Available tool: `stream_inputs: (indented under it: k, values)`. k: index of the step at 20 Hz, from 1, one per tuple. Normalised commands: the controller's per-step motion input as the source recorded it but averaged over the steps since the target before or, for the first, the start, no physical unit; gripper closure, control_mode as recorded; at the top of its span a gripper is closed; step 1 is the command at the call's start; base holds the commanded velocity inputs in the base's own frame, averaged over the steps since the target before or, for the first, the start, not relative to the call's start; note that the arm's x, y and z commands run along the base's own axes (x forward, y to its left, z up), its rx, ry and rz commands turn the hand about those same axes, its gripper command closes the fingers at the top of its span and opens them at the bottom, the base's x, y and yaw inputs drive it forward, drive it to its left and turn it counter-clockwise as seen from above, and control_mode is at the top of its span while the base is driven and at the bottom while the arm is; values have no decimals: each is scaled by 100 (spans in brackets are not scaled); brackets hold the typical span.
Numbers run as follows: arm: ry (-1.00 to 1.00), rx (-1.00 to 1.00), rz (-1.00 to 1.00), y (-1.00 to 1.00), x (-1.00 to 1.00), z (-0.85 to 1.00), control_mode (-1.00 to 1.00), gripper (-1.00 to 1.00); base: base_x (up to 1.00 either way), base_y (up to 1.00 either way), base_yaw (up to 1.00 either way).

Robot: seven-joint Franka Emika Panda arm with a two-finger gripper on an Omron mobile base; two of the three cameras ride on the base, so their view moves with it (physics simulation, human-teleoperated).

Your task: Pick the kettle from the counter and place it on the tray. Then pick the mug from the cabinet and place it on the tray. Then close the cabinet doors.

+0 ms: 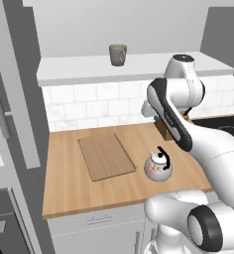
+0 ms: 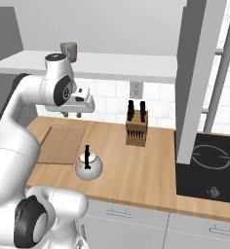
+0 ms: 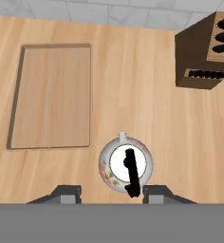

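Kettle (image 2: 89, 167) upright on counter (image 2: 151, 170), just right of tray (image 2: 62, 144), apart from it. Knife block (image 2: 137, 127) further right near backsplash. Mug (image 2: 68, 50) on cabinet shelf (image 2: 117, 63). Gripper (image 2: 84, 103) hangs above; jaw state possibly open, unclear.

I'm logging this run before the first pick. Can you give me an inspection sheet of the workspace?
Surface: counter, wooden.
Job's things: kettle upright on the counter beside the tray, apart from it; mug on the cabinet shelf; the tray bare.
Clutter: knife block by the wall.
Grippers: gripper open, above the kettle, holding nothing.
Cables: nothing seen.
Surroundings: tiled wall, wall socket, cooktop, drawers.
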Motion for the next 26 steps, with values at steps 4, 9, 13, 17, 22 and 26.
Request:
stream_inputs:
  k: [4, 9, 13, 17, 22, 26]
  values:
    - [0, 0, 0, -14, -6, -10, -100, -100, 0, 0, 0]
    - [-1, 4, 0, -25, -25, -30, -100, -100, 0, 0, 0]
    - [0, 0, 0, -9, -26, -43, -100, -100, 0, 0, 0]
    - [0, 0, 0, 0, -10, -41, -100, -100, 0, 0, 0]
    - [3, 1, 0, 0, 0, -40, -100, -100, 0, 0, 0]
    - [4, 0, 0, 0, 9, -40, -100, -100, 0, 0, 0]
